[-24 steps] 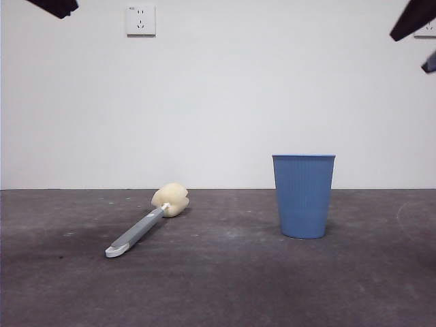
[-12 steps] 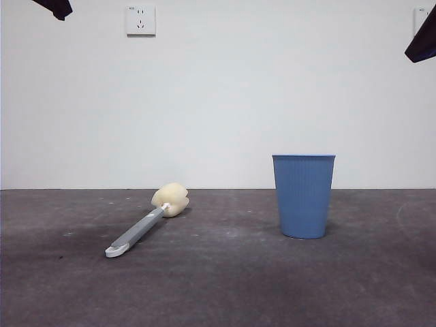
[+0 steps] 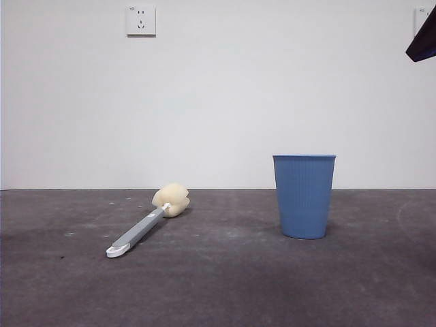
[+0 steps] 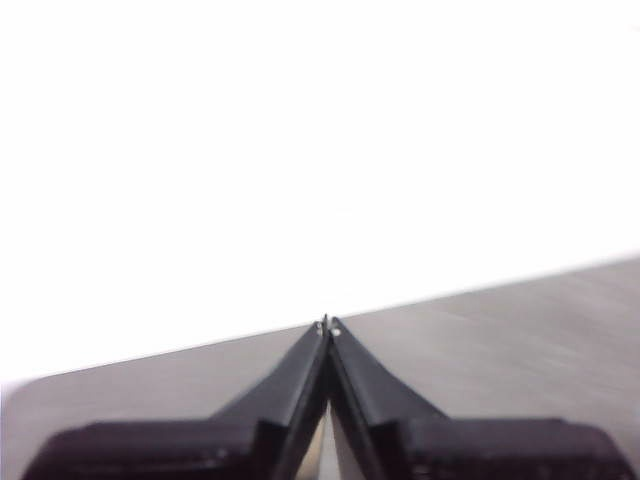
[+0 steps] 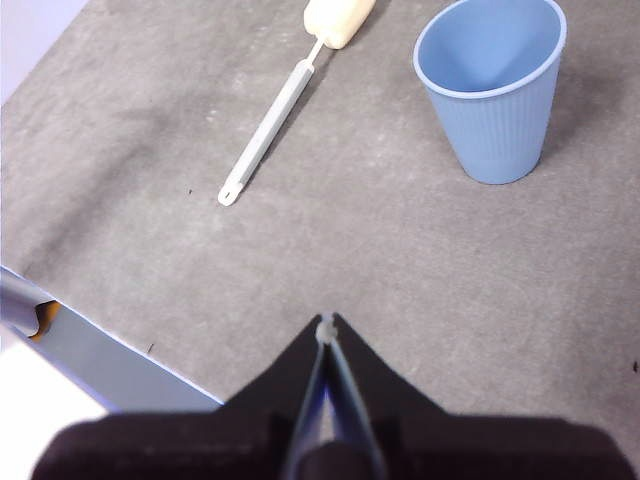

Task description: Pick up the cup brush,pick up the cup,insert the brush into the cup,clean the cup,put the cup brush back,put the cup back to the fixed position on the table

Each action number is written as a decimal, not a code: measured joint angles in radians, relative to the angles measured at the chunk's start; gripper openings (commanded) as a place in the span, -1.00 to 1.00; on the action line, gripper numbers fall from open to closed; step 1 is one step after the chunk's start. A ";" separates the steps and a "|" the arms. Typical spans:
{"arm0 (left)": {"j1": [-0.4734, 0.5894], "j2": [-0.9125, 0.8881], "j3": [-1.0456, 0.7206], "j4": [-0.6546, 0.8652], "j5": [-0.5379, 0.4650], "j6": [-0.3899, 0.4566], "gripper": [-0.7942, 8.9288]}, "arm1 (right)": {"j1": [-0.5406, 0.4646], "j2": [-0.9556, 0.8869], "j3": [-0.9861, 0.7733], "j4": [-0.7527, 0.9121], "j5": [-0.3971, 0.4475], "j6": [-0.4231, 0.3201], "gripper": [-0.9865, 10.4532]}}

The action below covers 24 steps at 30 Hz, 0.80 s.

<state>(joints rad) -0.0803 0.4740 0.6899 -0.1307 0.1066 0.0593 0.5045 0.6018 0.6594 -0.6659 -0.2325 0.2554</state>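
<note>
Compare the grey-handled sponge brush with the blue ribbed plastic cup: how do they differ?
The grey-handled, cream-sponge cup brush lies flat; the blue ribbed plastic cup stands upright, mouth open. The brush is long and slim, the cup wide and tapered. Both rest untouched on the dark grey table.

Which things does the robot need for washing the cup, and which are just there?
For the job:
- brush, lying on the table
- blue cup, standing upright
- right gripper, jaws shut, high above the table
- left gripper, jaws shut, moving up

Just there:
- wall socket
- white wall
</note>
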 measured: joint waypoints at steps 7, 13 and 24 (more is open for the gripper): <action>0.105 -0.231 -0.341 0.043 -0.029 -0.005 -0.84 | 0.000 0.000 0.000 0.000 0.000 0.000 -0.83; 0.138 -0.360 -0.529 0.043 -0.056 -0.055 -0.84 | 0.000 0.000 0.000 0.000 0.000 0.000 -0.83; 0.138 -0.448 -0.650 -0.046 -0.060 -0.132 -0.84 | 0.000 0.000 0.000 0.000 0.000 0.000 -0.83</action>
<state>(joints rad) 0.0582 0.0261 0.0399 -0.1764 0.0471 -0.0723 0.5045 0.6018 0.6594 -0.6655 -0.2325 0.2554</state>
